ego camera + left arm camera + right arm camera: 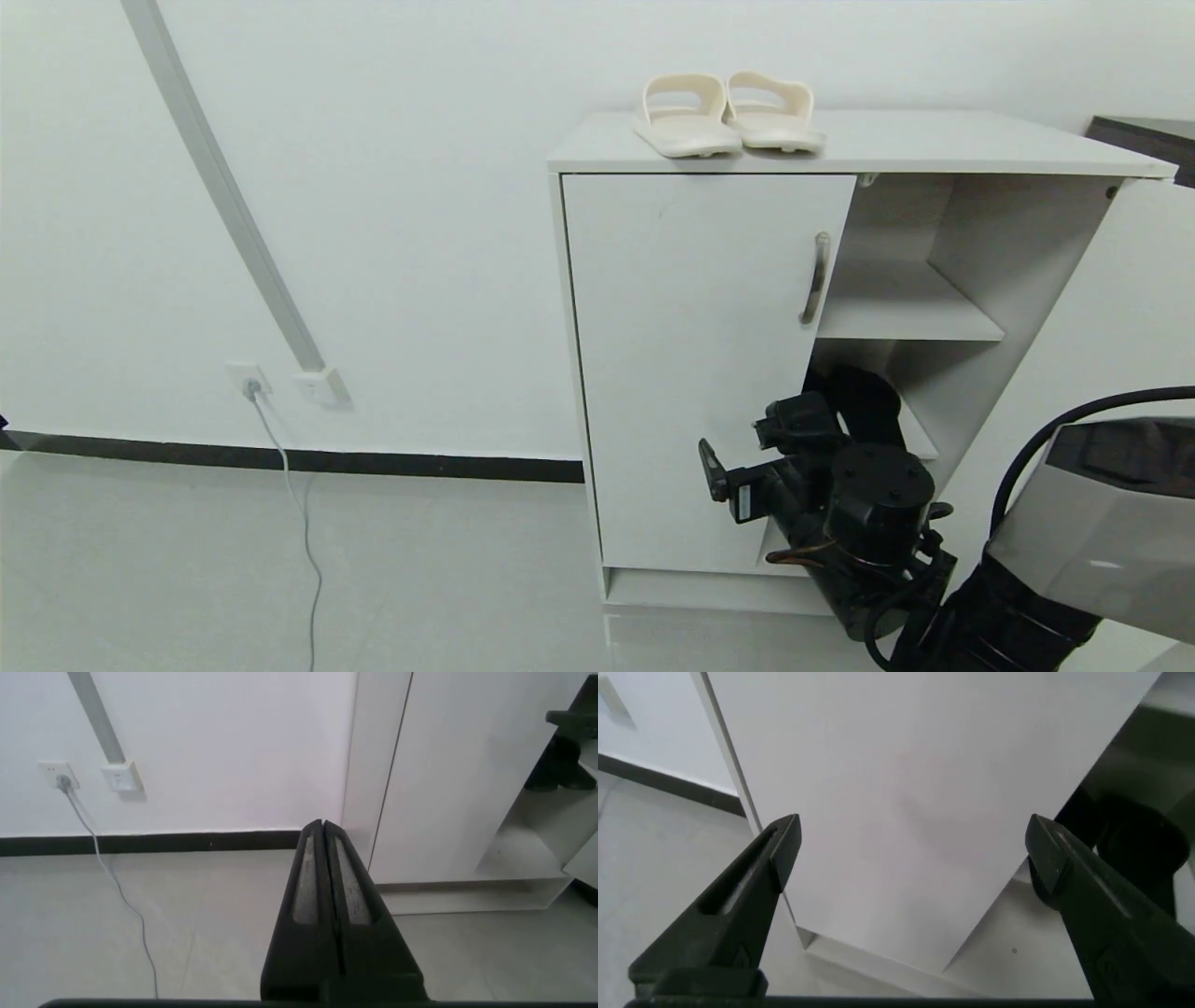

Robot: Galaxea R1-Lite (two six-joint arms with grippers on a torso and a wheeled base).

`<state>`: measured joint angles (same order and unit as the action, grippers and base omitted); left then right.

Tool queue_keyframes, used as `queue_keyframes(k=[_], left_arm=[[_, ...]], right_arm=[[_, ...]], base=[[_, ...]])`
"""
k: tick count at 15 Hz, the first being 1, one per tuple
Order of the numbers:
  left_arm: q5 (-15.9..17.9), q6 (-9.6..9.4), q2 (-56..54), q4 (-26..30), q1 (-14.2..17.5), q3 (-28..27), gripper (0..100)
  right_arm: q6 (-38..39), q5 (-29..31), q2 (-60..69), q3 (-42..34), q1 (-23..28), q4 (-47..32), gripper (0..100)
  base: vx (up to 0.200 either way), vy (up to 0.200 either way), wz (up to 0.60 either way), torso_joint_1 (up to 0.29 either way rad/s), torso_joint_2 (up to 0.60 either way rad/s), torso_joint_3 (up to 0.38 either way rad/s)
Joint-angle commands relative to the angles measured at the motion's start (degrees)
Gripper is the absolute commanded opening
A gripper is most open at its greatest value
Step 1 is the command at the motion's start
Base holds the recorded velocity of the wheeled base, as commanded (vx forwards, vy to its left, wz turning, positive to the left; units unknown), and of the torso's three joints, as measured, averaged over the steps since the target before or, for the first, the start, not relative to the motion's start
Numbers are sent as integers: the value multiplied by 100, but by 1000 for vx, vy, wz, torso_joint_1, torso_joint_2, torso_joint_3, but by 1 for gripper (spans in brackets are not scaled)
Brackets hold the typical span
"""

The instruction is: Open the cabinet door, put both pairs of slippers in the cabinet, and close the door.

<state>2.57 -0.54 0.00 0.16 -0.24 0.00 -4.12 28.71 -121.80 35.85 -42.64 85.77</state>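
Currently the right gripper [913,854] is holding its fingers wide and empty before the cabinet door [691,373], black slippers [866,397] lying just beside; the left gripper [322,833] is pressing its fingers together.

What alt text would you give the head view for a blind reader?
A white cabinet with an open door and a shut door carries cream slippers on top. The right arm's open pincer sits low before the shut door.

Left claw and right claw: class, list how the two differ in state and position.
The left claw is shut tight; the right claw is open wide. The right claw sits close before the cabinet door; the left claw is farther back from it. Both are black.
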Motion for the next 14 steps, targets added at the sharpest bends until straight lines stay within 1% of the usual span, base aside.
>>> queue_keyframes(k=[1, 8, 14], left_arm=[[6, 1, 9, 2, -2, 0, 0], [-2, 1, 9, 2, -2, 0, 0], [-2, 1, 9, 2, -2, 0, 0]], right_arm=[[-1, 3, -46, 9, 2, 1, 100], [-10, 3, -46, 9, 54, 36, 100], [-10, 3, -81, 1, 54, 36, 100]], base=[[0, 0, 0, 76, -427, -349], [0, 0, 0, 115, -452, -339], [0, 0, 0, 168, -486, -318]])
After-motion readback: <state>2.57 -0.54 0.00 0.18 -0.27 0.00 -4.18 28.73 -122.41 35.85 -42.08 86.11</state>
